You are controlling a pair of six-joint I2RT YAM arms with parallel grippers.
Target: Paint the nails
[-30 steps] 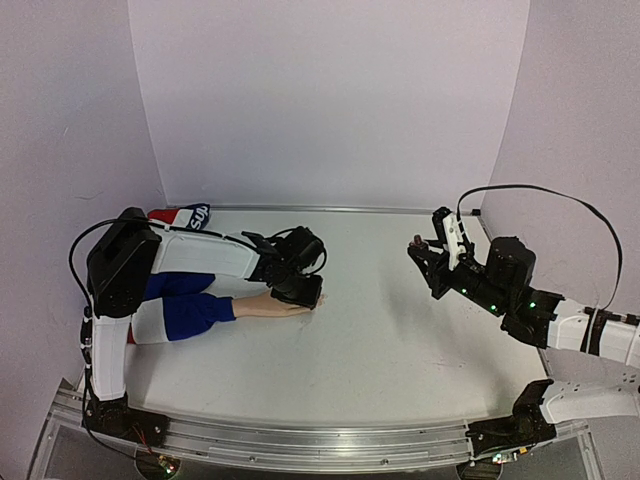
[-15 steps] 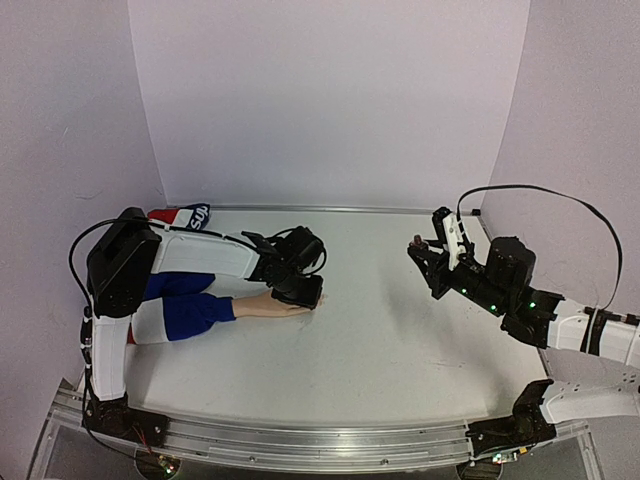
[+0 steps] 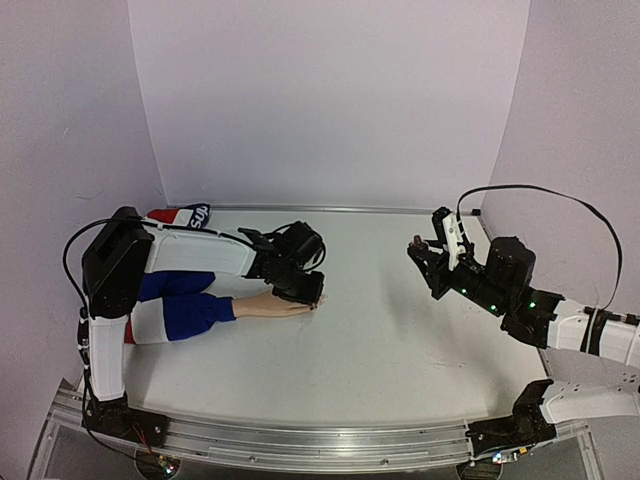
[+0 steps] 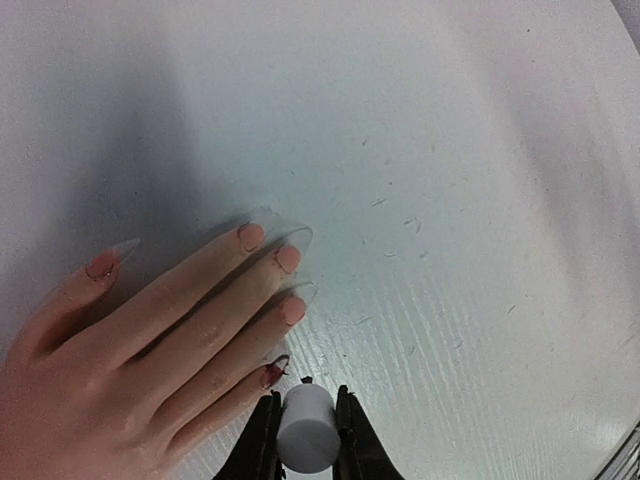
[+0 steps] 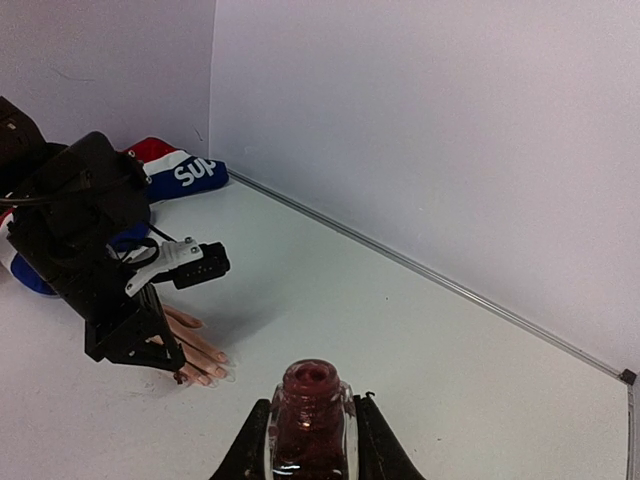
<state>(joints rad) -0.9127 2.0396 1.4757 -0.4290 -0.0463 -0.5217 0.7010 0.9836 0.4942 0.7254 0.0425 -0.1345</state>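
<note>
If the stroke wanders: polish could smear past the nails (image 4: 288, 258) onto peach skin or tabletop (image 4: 480, 200); the tip is hard to see beyond the white brush cap (image 4: 306, 425).
Left hand (image 4: 304, 450): clenched on the brush cap, just beside the little finger's dark-tinted nail.
Right hand (image 5: 311, 445): grasping the open bottle (image 5: 311, 400), well apart; tilting it risks a spill.
Nails: on the dummy hand (image 3: 268, 305), lying flat on the tabletop at left.
Change: left arm has risen slightly; right arm unmoved.

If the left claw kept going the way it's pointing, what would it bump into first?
Probably the little-finger nail, just ahead of the white cap that the left claw grips. It might be the table beside the nail instead, because depth is unclear.
</note>
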